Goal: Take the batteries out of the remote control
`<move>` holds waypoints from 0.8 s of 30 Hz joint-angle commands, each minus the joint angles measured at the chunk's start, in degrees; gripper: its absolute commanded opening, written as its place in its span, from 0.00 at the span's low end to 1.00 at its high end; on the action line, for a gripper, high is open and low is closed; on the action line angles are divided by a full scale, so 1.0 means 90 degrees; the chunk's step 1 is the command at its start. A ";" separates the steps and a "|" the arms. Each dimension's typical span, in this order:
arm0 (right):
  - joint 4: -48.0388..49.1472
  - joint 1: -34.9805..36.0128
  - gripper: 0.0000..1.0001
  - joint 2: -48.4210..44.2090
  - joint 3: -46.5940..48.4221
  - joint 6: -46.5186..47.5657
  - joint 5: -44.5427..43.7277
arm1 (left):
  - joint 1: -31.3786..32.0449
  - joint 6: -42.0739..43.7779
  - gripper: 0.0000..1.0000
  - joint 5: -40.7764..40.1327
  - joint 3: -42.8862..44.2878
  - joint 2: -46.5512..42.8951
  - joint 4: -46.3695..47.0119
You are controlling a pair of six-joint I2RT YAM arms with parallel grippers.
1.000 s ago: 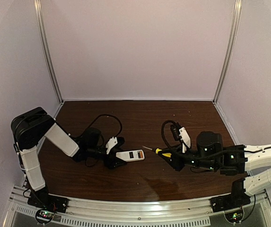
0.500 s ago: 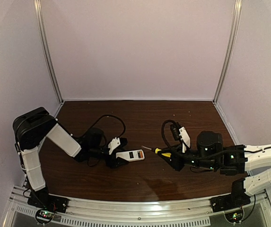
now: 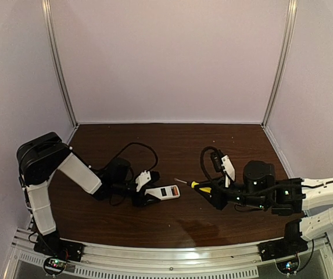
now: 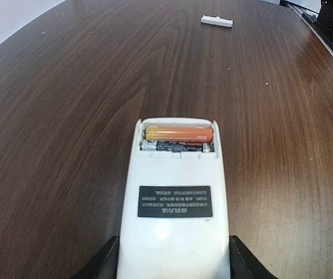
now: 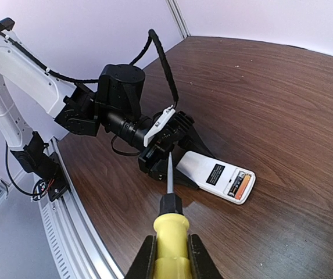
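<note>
Your left gripper [image 4: 175,263] is squeezing the remote control [image 4: 175,197] lying on the table [image 4: 61,116], with its batteries [image 4: 179,135] showing. Your right gripper [image 5: 171,256] is clamping the screwdriver [image 5: 170,229]. Its tip could slip and push the remote loose.

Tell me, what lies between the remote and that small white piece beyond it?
Nothing: the left wrist view shows only bare tabletop between the remote control and the white piece.

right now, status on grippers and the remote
Left gripper astride remote control, near end, grip unclear. Right gripper shut on screwdriver. Batteries in place, exposed. Cover off, well apart.
</note>
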State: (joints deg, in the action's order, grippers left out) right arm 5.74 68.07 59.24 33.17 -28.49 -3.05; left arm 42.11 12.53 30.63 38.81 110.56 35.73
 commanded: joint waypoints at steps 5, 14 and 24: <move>-0.0232 0.0023 0.00 -0.0478 -0.0189 0.0016 -0.0288 | 0.0455 0.0446 0.36 0.0706 0.0034 -0.0127 -0.0481; -0.0368 0.0024 0.00 -0.0586 -0.0191 0.0070 -0.0391 | 0.0865 0.0668 0.37 0.0492 0.0408 0.0071 -0.1027; -0.0546 0.0021 0.00 -0.0775 -0.0254 0.0156 -0.0544 | 0.1049 0.0679 0.49 0.0383 0.0731 0.0375 -0.1237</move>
State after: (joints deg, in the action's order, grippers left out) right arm 2.15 68.07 53.87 31.66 -28.25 -5.80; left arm 50.22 17.52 33.32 44.51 111.81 27.55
